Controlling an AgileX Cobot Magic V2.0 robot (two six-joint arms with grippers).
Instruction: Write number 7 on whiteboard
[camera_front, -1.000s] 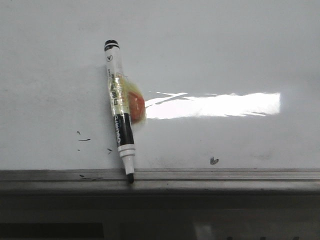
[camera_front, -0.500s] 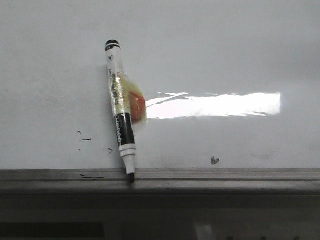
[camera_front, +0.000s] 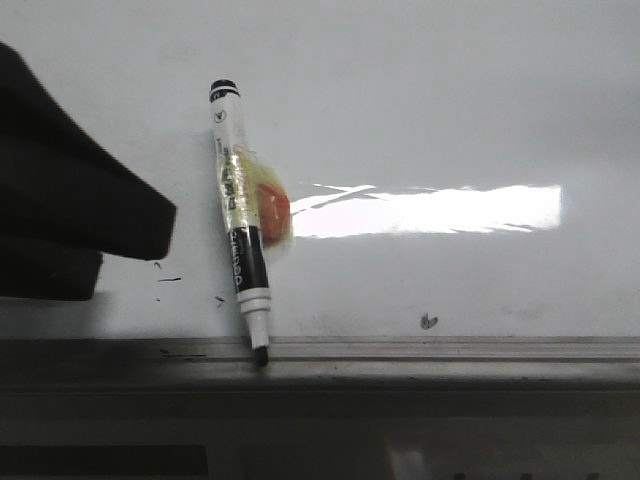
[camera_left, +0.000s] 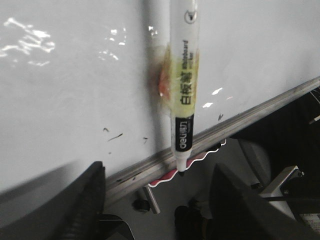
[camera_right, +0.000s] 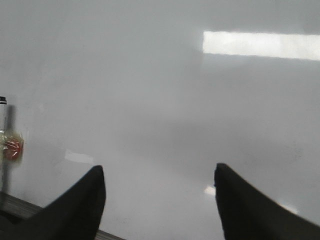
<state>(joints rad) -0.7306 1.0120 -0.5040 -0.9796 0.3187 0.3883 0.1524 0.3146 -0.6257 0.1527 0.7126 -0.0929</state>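
Observation:
The whiteboard (camera_front: 450, 100) is glossy white with a grey metal rail (camera_front: 450, 350) along its near edge. No number 7 shows on it, only small stray flecks. A black-and-white marker (camera_front: 240, 230) lies on the board with its uncapped tip on the rail. A yellow tape wrap with an orange patch (camera_front: 272, 212) sits on its barrel. The dark left arm (camera_front: 70, 200) shows at the left, beside the marker. In the left wrist view my left gripper (camera_left: 159, 169) is open and empty, with the marker (camera_left: 184, 100) between and beyond the jaws. My right gripper (camera_right: 158, 170) is open over bare board; the marker (camera_right: 7, 145) is far off to its side.
Stray black dashes (camera_front: 168, 279) and a small scribble (camera_front: 428, 321) mark the board near the rail. A bright light reflection (camera_front: 430, 210) lies across the middle. Beyond the rail the left wrist view shows a red wavy-edged strip (camera_left: 200, 157) and a metal peg (camera_left: 150, 200).
The dark left arm has come into the front view from the left edge, close beside the marker. The marker has not moved.

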